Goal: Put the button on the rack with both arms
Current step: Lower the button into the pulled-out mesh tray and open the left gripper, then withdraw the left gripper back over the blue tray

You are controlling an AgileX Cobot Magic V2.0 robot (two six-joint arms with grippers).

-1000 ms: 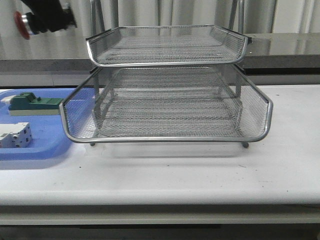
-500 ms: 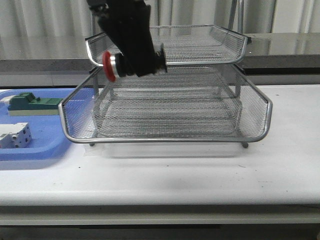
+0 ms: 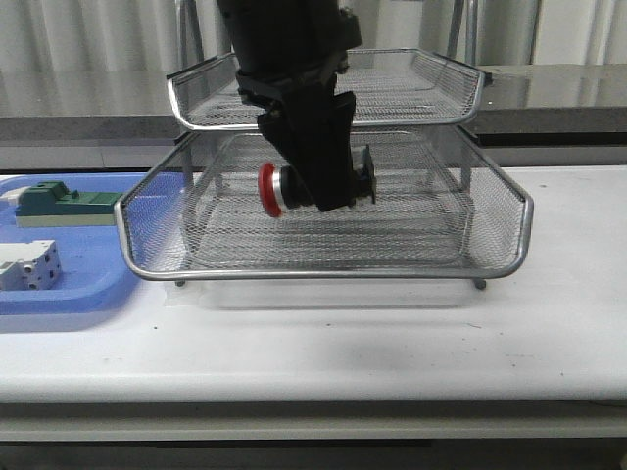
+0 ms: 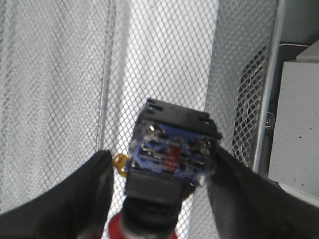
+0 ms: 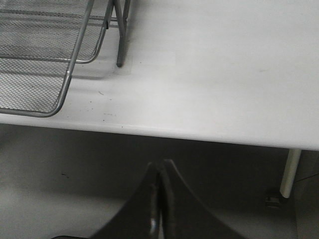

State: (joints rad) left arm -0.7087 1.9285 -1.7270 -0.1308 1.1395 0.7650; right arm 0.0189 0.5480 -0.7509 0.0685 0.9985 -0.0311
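Two tiers of the rack (image 3: 490, 211) face us in the front view, and the left gripper (image 3: 318, 181) hangs over the pulled-out lower one, letting go of the button (image 3: 279, 189), red cap pointing left. A blue tray (image 3: 88, 284) lies beside it. From the left wrist we see the button's blue rear block between the opening fingers (image 4: 75, 199) above mesh. From the right wrist, the right gripper (image 5: 160, 199) has its fingers pressed together, off the table (image 5: 224, 74) edge.

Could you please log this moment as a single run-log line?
left gripper: opening, releasing button | button: above rack lower tray | right gripper: shut, off table
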